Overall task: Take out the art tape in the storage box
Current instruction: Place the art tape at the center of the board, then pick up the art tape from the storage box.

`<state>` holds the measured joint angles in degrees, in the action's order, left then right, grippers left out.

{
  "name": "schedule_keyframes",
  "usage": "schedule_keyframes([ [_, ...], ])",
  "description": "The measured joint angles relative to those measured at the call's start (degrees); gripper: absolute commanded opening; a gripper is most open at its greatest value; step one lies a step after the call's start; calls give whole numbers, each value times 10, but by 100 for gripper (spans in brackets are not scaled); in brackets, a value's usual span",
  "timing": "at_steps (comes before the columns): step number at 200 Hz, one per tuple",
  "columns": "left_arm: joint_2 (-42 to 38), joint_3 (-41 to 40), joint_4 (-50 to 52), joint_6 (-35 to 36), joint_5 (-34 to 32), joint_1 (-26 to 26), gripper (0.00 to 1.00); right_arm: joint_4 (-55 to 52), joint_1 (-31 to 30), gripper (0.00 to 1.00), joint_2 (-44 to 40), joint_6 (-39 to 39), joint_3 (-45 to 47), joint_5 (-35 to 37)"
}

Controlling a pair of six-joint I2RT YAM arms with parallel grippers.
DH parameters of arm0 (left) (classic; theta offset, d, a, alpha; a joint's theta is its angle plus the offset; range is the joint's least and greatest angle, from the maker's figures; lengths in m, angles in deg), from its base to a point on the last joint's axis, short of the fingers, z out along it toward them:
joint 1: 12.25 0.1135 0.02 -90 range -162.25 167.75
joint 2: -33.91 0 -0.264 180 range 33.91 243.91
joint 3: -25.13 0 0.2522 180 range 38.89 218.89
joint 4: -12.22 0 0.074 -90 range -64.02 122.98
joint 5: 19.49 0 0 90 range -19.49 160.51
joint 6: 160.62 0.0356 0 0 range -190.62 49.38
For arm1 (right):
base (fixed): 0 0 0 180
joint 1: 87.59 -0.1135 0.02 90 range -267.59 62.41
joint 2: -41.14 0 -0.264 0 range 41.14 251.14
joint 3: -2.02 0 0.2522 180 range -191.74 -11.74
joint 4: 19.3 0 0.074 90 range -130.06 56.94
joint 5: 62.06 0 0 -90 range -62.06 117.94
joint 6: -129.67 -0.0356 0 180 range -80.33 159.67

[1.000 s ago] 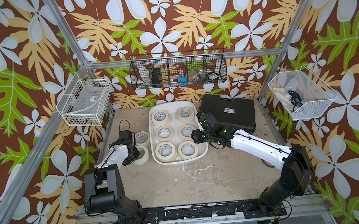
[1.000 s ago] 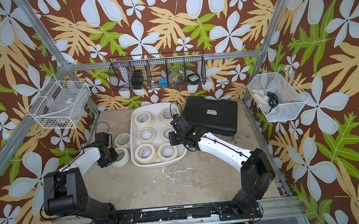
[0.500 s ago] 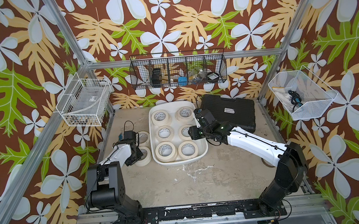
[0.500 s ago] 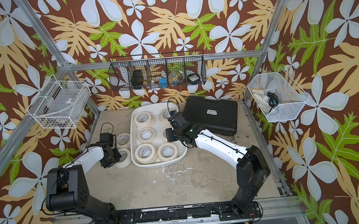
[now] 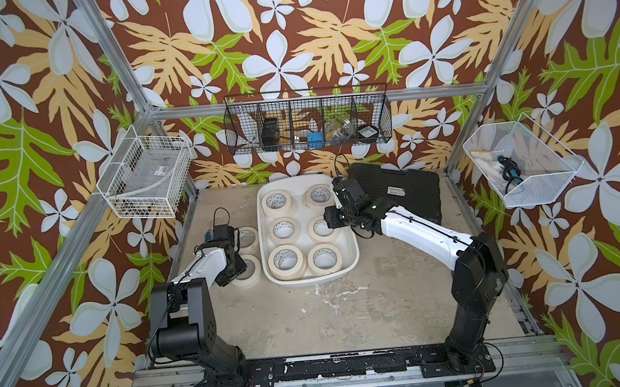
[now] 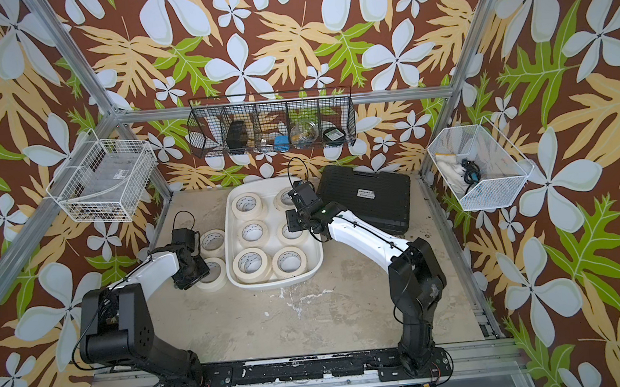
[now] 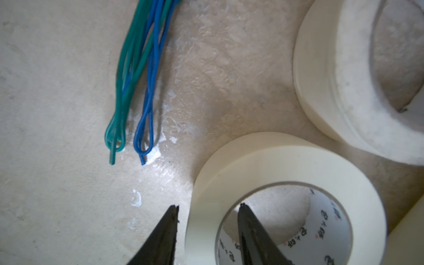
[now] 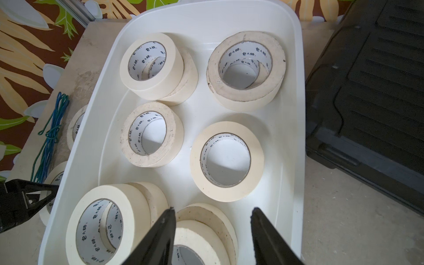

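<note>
The white storage box (image 5: pixel 308 279) holds several cream art tape rolls (image 5: pixel 284 229), some stacked (image 8: pixel 151 66). Two more rolls lie on the table left of it (image 5: pixel 247 236), (image 5: pixel 248 272). My left gripper (image 5: pixel 237 273) (image 7: pixel 208 206) is open over the front table roll (image 7: pixel 286 160), one finger outside its wall and one inside the ring, with gaps showing. My right gripper (image 5: pixel 329 217) (image 8: pixel 212 210) hangs open above the box's right side, holding nothing. In the right wrist view a stack of rolls (image 8: pixel 202 234) lies below its fingers.
A black hard case (image 5: pixel 404 190) lies right of the box, close to my right arm. Blue and green cords (image 7: pixel 142 91) lie on the table beside the two loose rolls. Wire baskets hang on the back wall (image 5: pixel 306 122), the left wall (image 5: pixel 146 178) and the right wall (image 5: pixel 520 168).
My left gripper's jaws have parted from the wall of the front table roll. My right gripper has drifted a little toward the back and left, over the box.
</note>
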<state>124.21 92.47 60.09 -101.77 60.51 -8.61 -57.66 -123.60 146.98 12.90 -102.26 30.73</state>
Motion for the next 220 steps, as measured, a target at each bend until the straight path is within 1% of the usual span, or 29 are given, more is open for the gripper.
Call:
schedule_keyframes([
  [29,-20,14,12,3,0,0,46,-15,6,56,39,2,-50,0],
  [51,-59,29,18,13,5,0,47,-34,8,56,80,2,-108,2],
  [76,-121,27,20,25,32,0,47,-55,10,56,127,3,-172,8],
  [105,-187,21,21,35,70,0,53,-82,12,55,183,2,-240,22],
  [125,-220,21,21,42,92,0,54,-94,18,54,211,2,-268,25],
  [166,-235,19,21,47,120,0,54,-105,35,54,243,-18,-296,30],
  [200,-233,12,21,49,127,0,53,-103,50,51,268,-63,-301,20],
  [220,-232,9,21,49,129,0,54,-97,57,52,287,-92,-306,14],
])
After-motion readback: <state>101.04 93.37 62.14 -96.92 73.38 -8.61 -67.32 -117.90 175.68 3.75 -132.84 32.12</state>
